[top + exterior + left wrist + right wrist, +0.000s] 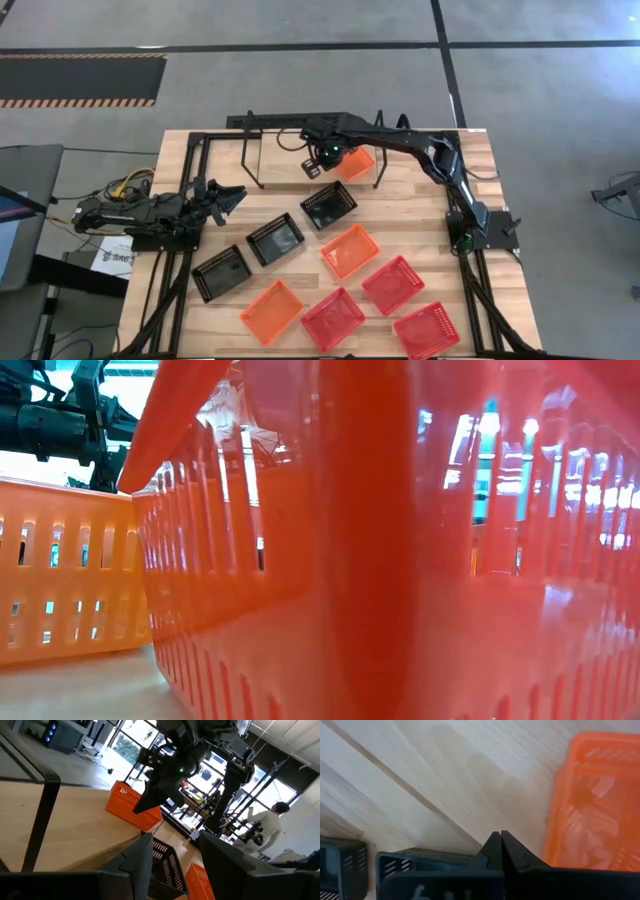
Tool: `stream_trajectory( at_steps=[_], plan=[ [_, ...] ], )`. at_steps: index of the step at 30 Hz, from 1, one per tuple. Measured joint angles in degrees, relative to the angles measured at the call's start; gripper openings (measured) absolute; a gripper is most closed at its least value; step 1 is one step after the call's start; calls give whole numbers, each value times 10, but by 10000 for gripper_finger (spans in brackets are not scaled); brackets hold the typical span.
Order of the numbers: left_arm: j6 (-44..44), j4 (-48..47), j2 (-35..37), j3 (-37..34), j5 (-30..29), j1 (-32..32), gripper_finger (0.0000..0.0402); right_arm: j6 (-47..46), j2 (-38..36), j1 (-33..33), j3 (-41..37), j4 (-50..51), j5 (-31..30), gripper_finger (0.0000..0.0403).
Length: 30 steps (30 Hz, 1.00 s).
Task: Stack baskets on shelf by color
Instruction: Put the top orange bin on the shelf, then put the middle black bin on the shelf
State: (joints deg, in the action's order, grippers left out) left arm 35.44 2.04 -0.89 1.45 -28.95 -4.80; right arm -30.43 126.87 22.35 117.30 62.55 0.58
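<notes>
Presently, working from left to right in the high view, we find the left gripper (236,197) at the left side of the tabletop (420,215), raised, pointing toward the middle and holding nothing. Its fingers (142,857) stand moderately apart in the left wrist view.

Next we record three black baskets in a rising diagonal row: the first black basket (221,272) nearest the left arm, the second black basket (275,239) beside it, and the third black basket (329,204) farthest back. All three sit on the tabletop, open side up.

Along the front edge we note an orange basket (272,310), then a red basket (333,320). Behind these lies a second orange basket (350,250), followed by a second red basket (393,284) and a third red basket (426,331) at the front right.

At the back, the shelf (285,165) spans the middle of the tabletop between its black wire uprights. The third orange basket (355,164) sits on the shelf toward its right end. The right gripper (322,160) hangs just beside that basket's left wall. Its jaws are closed together with nothing between them, as the right wrist view confirms, where the orange basket (600,800) lies clear of the fingertips (492,847).
</notes>
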Motion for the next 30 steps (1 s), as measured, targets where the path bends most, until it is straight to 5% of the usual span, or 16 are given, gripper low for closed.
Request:
stream_trajectory(
  at_steps=[22,30],
  plan=[
    [26,0,0,0,1,0,151,66,0,89,-5,-87,-35,0],
    [-36,-1,0,0,30,0,137,106,-1,33,121,26,25,0]
  ],
)
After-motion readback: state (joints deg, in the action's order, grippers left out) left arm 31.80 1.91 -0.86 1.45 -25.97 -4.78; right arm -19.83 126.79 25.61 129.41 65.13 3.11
